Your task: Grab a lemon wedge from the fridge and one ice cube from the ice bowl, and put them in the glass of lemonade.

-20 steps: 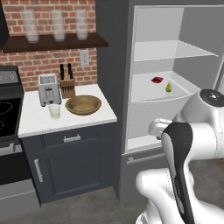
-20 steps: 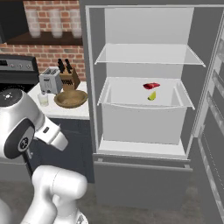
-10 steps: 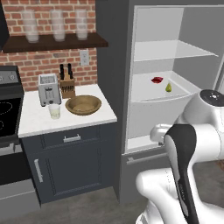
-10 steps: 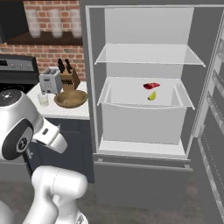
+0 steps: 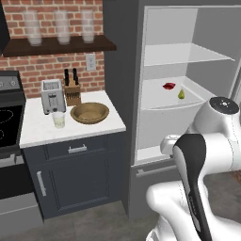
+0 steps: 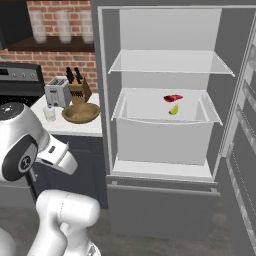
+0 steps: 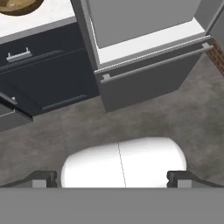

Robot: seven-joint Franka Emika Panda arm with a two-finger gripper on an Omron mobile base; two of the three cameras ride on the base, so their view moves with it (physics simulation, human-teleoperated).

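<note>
The fridge (image 5: 120, 94) (image 6: 102, 100) stands open, its interior white. On its middle shelf lies the tiny yellow-green lemon wedge (image 5: 180, 94) (image 6: 173, 109), just in front of a small flat red item (image 5: 168, 85) (image 6: 173, 98). The brown ice bowl (image 5: 89, 113) (image 6: 80, 113) (image 7: 17, 5) sits on the white counter, with the glass of lemonade (image 5: 58, 119) (image 6: 49, 114) to its left. My gripper (image 7: 113, 179) is open, holds nothing, and points down at the floor in front of the fridge's bottom drawer (image 7: 153, 65), far from the shelf and the counter.
A toaster (image 5: 51, 96) and a knife block (image 5: 72, 92) stand behind the bowl. Three tall frosted glasses (image 5: 60, 26) line the wall shelf. A stove (image 5: 7, 117) is to the left. The open fridge door (image 6: 245, 150) flanks the right side.
The arm has shifted only slightly. The things on the shelf and the counter have not moved.
</note>
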